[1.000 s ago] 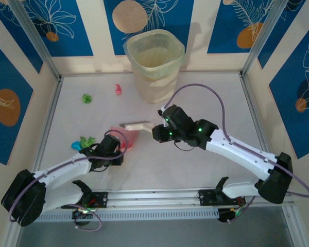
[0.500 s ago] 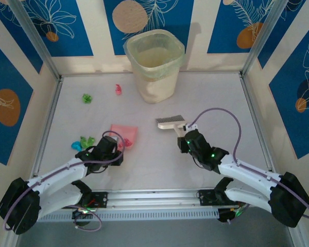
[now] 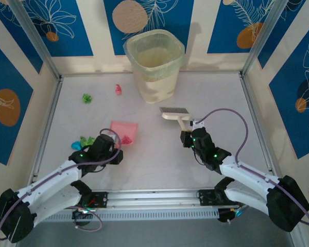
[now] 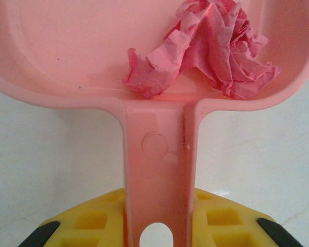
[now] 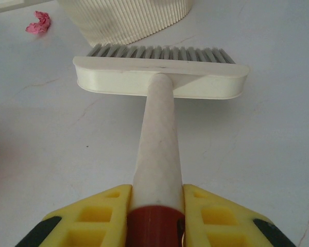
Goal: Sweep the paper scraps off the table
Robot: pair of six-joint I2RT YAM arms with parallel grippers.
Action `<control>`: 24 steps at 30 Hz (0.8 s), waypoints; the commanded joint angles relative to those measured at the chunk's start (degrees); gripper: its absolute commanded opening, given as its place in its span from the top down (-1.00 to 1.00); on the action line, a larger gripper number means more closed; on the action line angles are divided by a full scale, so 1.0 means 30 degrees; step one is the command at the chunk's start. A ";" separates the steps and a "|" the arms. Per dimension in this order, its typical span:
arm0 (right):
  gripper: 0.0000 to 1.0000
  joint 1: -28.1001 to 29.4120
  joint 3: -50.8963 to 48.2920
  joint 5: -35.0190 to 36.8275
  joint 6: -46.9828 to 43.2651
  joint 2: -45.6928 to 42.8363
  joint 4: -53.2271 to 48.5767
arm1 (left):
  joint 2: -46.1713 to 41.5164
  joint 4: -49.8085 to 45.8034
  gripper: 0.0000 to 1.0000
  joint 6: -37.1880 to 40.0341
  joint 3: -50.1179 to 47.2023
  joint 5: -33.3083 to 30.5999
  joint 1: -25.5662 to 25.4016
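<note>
Evidently the paper scraps (image 3: 86, 98) look feather-light and soft: push with bristles. The left tool (image 4: 157, 224) clamps the dustpan (image 4: 67, 51) handle, the right tool (image 5: 157, 218) the brush (image 5: 159, 77) handle.

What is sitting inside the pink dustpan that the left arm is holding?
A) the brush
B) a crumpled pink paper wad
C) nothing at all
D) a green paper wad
B: the left wrist view shows a crumpled pink paper wad resting at the back of the pink dustpan, just above its handle.
</note>
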 commanded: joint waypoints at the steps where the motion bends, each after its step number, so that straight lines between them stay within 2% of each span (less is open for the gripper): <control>1: 1.00 -0.0307 0.0013 0.0087 0.0410 -0.0150 0.1176 | -0.0182 -0.1636 1.00 -0.0185 0.2266 0.0367 -0.0526; 9: 1.00 -0.0791 0.0086 -0.0219 0.0779 -0.0110 0.0971 | 0.2393 -0.4548 1.00 0.0419 0.8630 -0.0411 -0.2214; 17: 1.00 -0.1123 0.0233 -0.0371 0.0926 -0.0104 0.0615 | 0.7357 -0.7555 1.00 0.2118 1.6540 -0.0136 -0.2318; 24: 1.00 -0.1308 0.0321 -0.0733 0.1000 -0.0144 0.0542 | 1.2471 -1.0736 1.00 0.3035 2.5175 0.0798 -0.2147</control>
